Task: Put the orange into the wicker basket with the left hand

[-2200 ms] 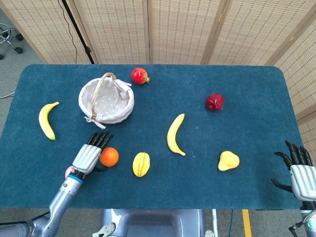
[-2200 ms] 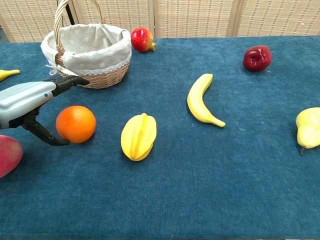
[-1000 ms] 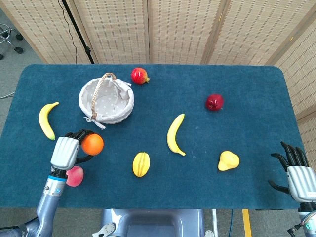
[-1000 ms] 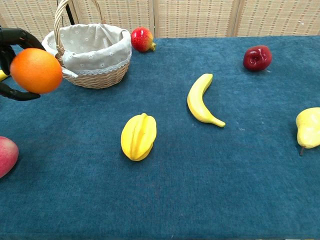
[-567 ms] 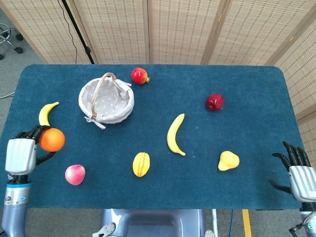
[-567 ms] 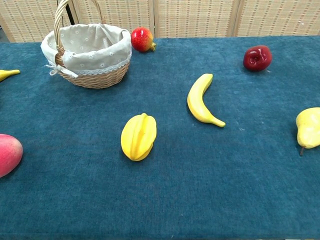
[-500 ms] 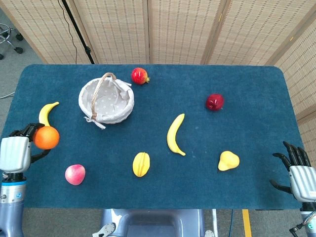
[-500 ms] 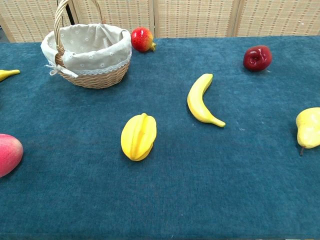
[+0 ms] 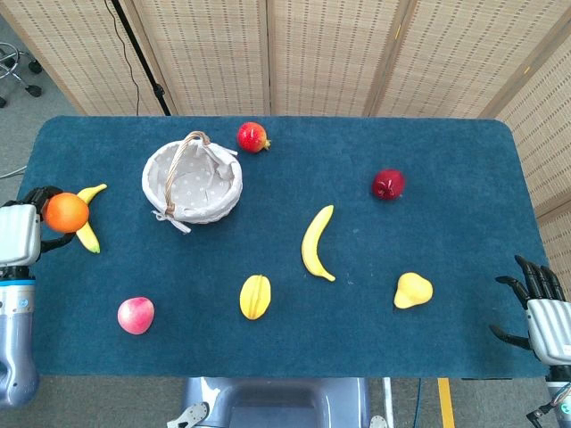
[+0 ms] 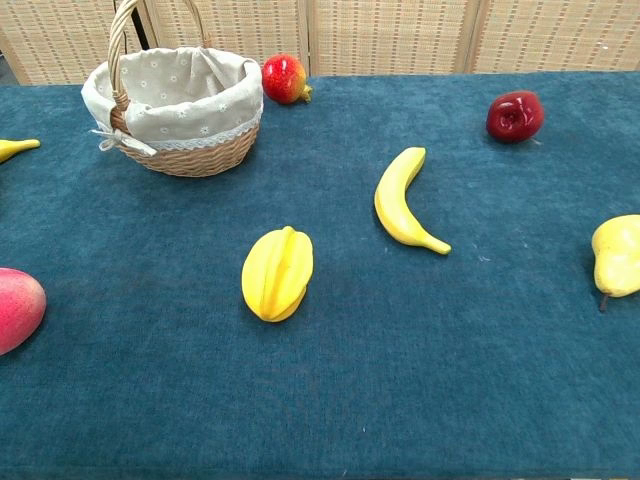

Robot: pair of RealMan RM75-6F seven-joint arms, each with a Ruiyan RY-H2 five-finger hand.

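In the head view my left hand [image 9: 22, 234] holds the orange [image 9: 67, 212] up at the table's far left edge, over a small banana [image 9: 86, 234]. The wicker basket [image 9: 192, 183] with its cloth lining stands to the right of the orange, toward the back; it also shows in the chest view as the wicker basket [image 10: 180, 150], with nothing inside it. My right hand [image 9: 540, 312] hangs open off the table's near right corner. Neither hand shows in the chest view.
On the blue cloth lie a pomegranate [image 9: 252, 136], a red apple [image 9: 388, 184], a long banana [image 9: 314, 242], a star fruit [image 9: 255, 296], a pear [image 9: 413, 290] and a pink peach [image 9: 136, 315].
My left hand has lifted the orange off the cloth by the star fruit, swung it far to the left, out of the chest view, then moved it toward the back. The right hand barely moved.
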